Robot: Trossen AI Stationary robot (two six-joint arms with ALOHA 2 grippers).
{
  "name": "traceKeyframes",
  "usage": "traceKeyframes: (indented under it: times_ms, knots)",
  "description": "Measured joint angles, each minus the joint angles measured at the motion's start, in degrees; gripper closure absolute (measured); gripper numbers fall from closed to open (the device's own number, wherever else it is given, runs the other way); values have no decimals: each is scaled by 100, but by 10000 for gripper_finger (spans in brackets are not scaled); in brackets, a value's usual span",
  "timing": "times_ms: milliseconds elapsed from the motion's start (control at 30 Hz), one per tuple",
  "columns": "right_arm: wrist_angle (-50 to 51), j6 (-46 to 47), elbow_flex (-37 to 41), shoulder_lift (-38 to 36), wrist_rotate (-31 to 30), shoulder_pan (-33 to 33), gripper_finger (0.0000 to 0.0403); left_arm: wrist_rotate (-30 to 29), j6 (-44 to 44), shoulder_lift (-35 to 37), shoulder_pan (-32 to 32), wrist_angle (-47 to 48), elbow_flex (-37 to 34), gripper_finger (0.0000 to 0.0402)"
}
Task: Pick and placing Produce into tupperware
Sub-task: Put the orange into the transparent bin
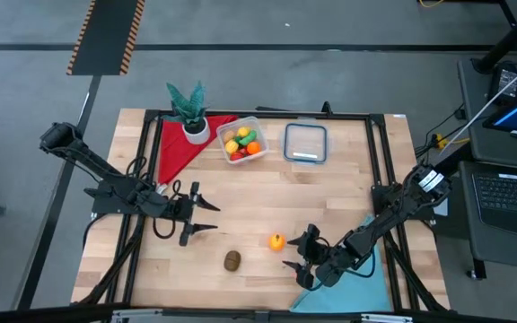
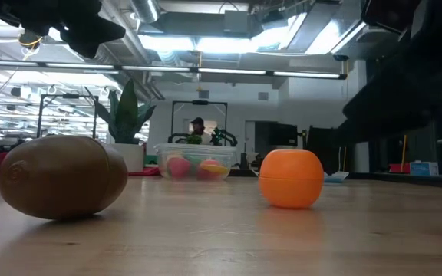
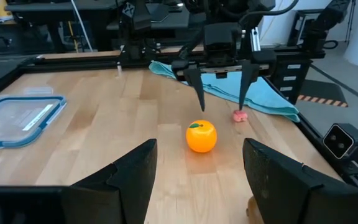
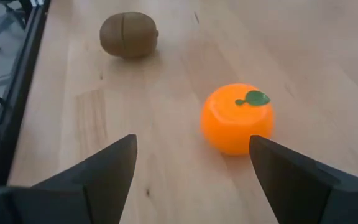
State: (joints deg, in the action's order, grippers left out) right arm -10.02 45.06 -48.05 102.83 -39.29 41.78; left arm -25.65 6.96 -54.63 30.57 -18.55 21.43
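**Right end effector open just short of the orange**

I had the right end effector (image 1: 296, 254) low over the desk (image 1: 267, 193), its 2 fingers spread wide and holding nothing. The toy orange (image 4: 237, 118) sat on the wood just ahead of those fingers, off to one side of the middle of the gap between them and not touching either one. The brown kiwi (image 4: 128, 35) lay farther out, beyond the orange and off to one side.

My left end effector (image 1: 200, 210) hovered across from the right one, also open and empty, with the orange between the 2 of them. A small pink piece (image 3: 240, 116) lay near the right end effector, beside the teal cloth (image 3: 253, 93).

The tupperware (image 1: 243, 140) stood well beyond both end effectors at the desk's far side, already holding several pieces of produce, with the lid (image 1: 305, 144) just beside it.
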Motion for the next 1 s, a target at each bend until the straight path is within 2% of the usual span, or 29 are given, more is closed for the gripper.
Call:
traceKeyframes:
  times_ms: [267, 433, 800, 1000]
  knots:
    - [181, 172, 2, 0, -18, -52, 91, 0, 0, 0, -4, -2, 0, 173]
    - [556, 634, 9, 0, -55, -205, 91, -1, 2, 0, -4, 0, 0, 173]
    - [539, 593, 9, 11, 195, -428, 91, -2, 1, 0, -4, 1, 0, 173]
    - [264, 587, 7, 424, 361, -531, 91, -2, 4, 0, -4, 2, 0, 173]
